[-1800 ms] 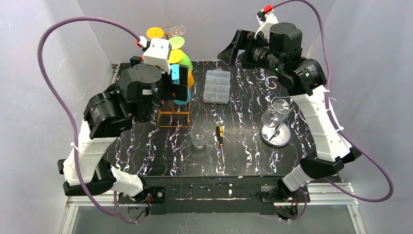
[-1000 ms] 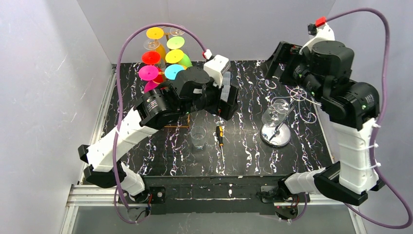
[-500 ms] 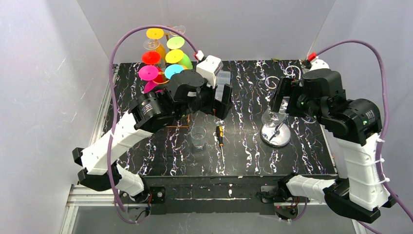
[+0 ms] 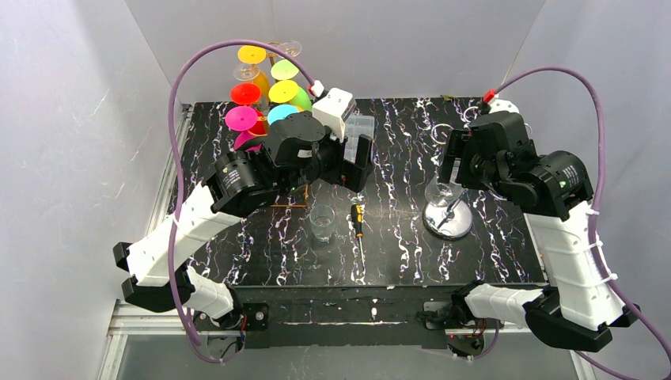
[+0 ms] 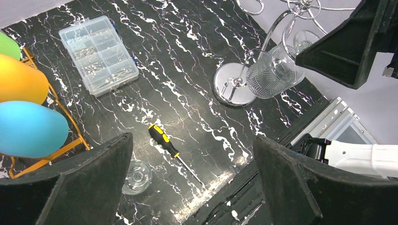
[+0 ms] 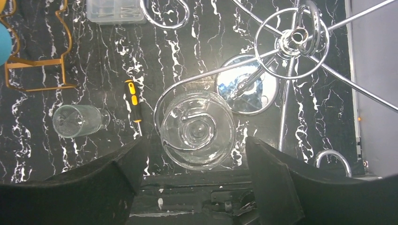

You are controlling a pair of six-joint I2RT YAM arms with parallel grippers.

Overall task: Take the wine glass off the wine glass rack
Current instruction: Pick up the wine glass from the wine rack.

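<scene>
**Operator:** What is on the left?

**Spotter:** At your far left rear there is a cluster of coloured glasses point(image 4: 245, 93). Just right of them, your left gripper point(image 4: 360, 162) hangs above the middle of the table point(image 4: 261, 253). Its fingers are spread wide and there is nothing between them.

**Operator:** And under it?

**Spotter:** Your left wrist view looks down on a clear plastic parts box point(image 5: 98, 54) towards the back. Nearer you stands a clear tumbler point(image 4: 322, 223). A yellow-and-black screwdriver point(image 4: 358, 226) lies just beside the tumbler on its right, not touching it.

**Operator:** Where is the wine glass?

**Spotter:** The wine glass point(image 6: 197, 131) is on the wine glass rack point(image 6: 295, 35), to the right of the screwdriver. It hangs bowl down from one curled chrome arm, with its stem through the curl, beside the rack's round mirrored base.

**Operator:** And the right side?

**Spotter:** Your right gripper point(image 6: 195, 150) is over the rack, pointing down at the glass. In your right wrist view its two fingers point(image 6: 117, 183) stand wide apart on either side of the bowl. Table shows between each finger and the glass, so it grips nothing. The fingertips are above the bowl, not level with it.
</scene>
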